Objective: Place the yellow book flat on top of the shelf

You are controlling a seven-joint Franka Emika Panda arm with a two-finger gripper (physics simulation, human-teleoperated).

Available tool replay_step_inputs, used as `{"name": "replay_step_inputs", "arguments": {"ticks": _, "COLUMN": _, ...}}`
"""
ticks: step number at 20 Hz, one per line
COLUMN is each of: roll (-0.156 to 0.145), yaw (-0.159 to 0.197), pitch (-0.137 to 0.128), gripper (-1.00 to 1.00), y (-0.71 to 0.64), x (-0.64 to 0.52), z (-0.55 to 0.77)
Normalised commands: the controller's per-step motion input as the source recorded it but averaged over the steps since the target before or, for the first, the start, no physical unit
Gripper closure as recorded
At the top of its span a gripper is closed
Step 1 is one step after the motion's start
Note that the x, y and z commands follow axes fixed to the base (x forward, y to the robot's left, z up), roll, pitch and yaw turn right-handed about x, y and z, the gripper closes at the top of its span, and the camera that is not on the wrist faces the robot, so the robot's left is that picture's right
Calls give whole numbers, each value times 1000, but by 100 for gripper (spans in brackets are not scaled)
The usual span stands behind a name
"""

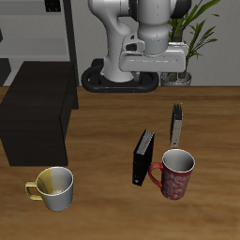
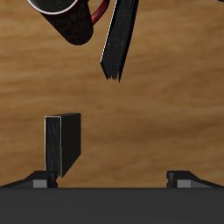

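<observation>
The yellow book stands upright on edge on the wooden table, behind the red mug. In the wrist view the yellow book shows dark-sided with a pale edge, close to one fingertip. My gripper hangs high above the table, farther back than the book, open and empty. In the wrist view my gripper has both fingers spread wide with nothing between them. The shelf is a low black-brown cabinet with a flat top at the table's side, well away from the book.
A black book stands on edge beside a red mug near the front; both show in the wrist view, book and mug. A yellow-handled mug stands in front of the shelf. A potted plant stands behind.
</observation>
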Motion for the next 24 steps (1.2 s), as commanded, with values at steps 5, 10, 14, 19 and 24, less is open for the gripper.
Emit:
{"name": "replay_step_inputs", "arguments": {"ticks": 5, "roll": 8, "yaw": 13, "pitch": -25, "gripper": -100, "y": 413, "x": -98, "z": -155}}
{"name": "replay_step_inputs", "arguments": {"ticks": 10, "roll": 0, "yaw": 9, "pitch": -24, "gripper": -100, "y": 276, "x": -53, "z": -135}}
{"name": "replay_step_inputs", "arguments": {"ticks": 14, "roll": -5, "yaw": 46, "pitch": -35, "gripper": -100, "y": 238, "x": -19, "z": -122}}
{"name": "replay_step_inputs", "arguments": {"ticks": 19, "roll": -12, "yaw": -2, "pitch": -21, "gripper": -100, "y": 161, "x": 86, "z": -100}}
{"name": "replay_step_inputs", "arguments": {"ticks": 24, "roll": -9, "yaw": 23, "pitch": 17, "gripper": -100, "y": 81, "x": 81, "z": -301}}
